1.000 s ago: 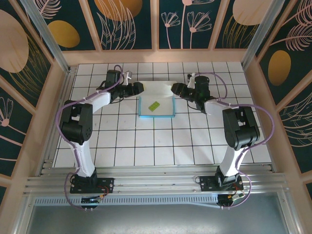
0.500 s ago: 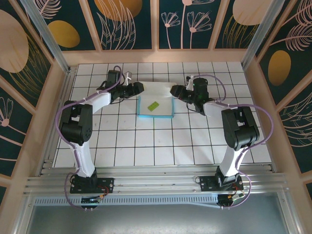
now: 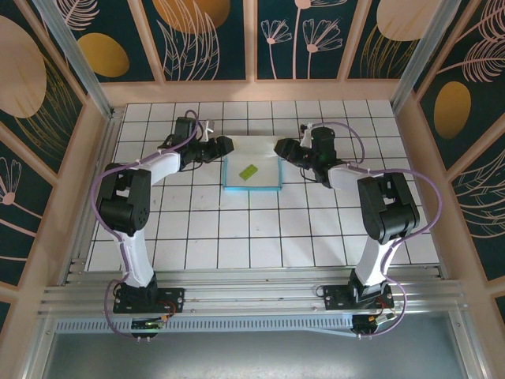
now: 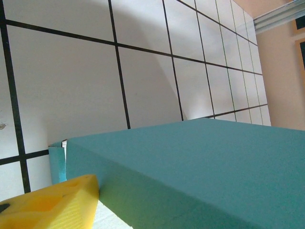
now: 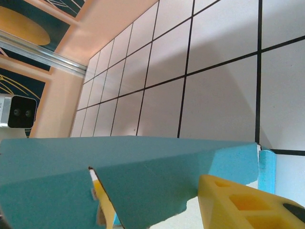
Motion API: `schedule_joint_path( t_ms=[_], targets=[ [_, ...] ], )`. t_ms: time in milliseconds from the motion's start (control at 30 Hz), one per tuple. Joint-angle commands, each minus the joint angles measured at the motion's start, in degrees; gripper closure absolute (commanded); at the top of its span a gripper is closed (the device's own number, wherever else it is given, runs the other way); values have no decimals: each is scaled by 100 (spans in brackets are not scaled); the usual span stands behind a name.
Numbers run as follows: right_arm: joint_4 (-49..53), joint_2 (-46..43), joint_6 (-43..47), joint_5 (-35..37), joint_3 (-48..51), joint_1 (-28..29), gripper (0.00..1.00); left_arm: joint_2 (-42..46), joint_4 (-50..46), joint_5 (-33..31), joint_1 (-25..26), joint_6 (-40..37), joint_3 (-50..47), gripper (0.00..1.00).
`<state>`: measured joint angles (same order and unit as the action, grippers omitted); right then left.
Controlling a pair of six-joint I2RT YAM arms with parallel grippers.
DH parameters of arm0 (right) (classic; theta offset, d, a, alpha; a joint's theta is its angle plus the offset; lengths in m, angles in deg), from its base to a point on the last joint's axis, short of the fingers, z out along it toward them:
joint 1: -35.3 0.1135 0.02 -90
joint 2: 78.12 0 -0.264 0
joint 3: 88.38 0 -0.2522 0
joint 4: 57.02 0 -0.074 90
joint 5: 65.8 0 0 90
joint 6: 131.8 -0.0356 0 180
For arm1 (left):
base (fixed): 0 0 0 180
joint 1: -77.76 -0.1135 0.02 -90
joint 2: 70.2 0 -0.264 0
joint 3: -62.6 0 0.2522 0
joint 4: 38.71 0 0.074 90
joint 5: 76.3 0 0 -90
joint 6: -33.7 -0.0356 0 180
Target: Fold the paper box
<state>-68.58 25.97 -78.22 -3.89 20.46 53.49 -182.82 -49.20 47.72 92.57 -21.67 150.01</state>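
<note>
1. The thin cyan-and-whitish card paper box lies upper centre on the tiled surface, seemingly half folded with its rear flap raised.
2. The left fingers sit at its left rear corner; I cannot tell their opening.
3. The right fingers stand apart, with the box's edge between them; folding that flap remains.

A robot lab cell: white gridded table, aluminium rails, printed wall panels, left arm and right arm bolted down.

In the left wrist view the box is running off the edge at 3 and 6 o'clock, and the left finger is being cropped at 7. In the right wrist view the right finger is being cut off at 5. From above, both grips are looking too small to judge.
</note>
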Motion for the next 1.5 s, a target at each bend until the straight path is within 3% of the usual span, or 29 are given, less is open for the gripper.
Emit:
schedule_joint_path(
  t_ms=[0,500,733,933,1200,1333,1467],
  targets=[
    [-140,-18,-27,32,156,92,51,191,108,182,63,112,-143,37],
    [91,-161,277,278,265,100,50,231,159,278,75,64,-247,37],
    [907,-502,962,1147,113,87,30,185,78,252,74,10,-142,37],
    [950,-430,1533,1064,-141,93,21,183,30,252,75,-13,-80,37],
    [502,-193,2187,586,-330,95,30,152,-43,268,72,-42,-26,37],
    [669,-65,2043,610,-443,96,44,148,-24,270,73,-6,-26,37],
    [798,-86,1781,816,-391,136,45,165,7,274,98,26,-43,37]
  ],
)
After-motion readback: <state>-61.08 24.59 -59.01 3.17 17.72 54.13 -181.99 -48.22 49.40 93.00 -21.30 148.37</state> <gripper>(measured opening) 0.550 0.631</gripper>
